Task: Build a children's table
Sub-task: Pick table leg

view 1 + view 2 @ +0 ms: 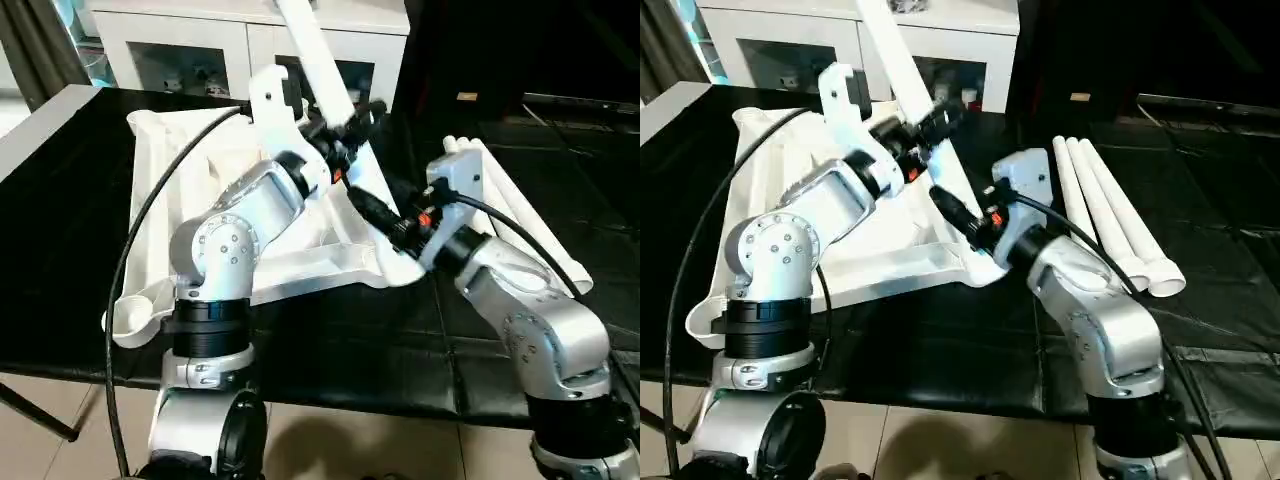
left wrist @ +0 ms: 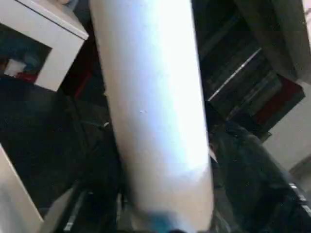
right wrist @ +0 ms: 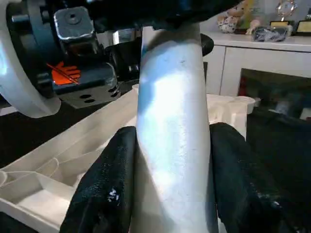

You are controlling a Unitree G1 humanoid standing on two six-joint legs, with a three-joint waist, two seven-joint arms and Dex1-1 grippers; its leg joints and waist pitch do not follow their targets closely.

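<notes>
Right gripper [image 1: 385,215]: fingers clamped low on the tilted leg [image 1: 318,62].
Left gripper [image 1: 345,130]: closing around it higher up.
Tabletop [image 1: 170,165]: upside down on black table [image 1: 60,230].
Spare legs [image 1: 1110,215]: beside it.

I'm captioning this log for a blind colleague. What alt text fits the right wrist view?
Two black gripper fingers clamp a white tapered plastic tube leg that rises between them. Above, the other arm's black gripper is closing around the same leg, with the ribbed underside of the white plastic tabletop behind and a white glass-door cabinet beyond.
</notes>
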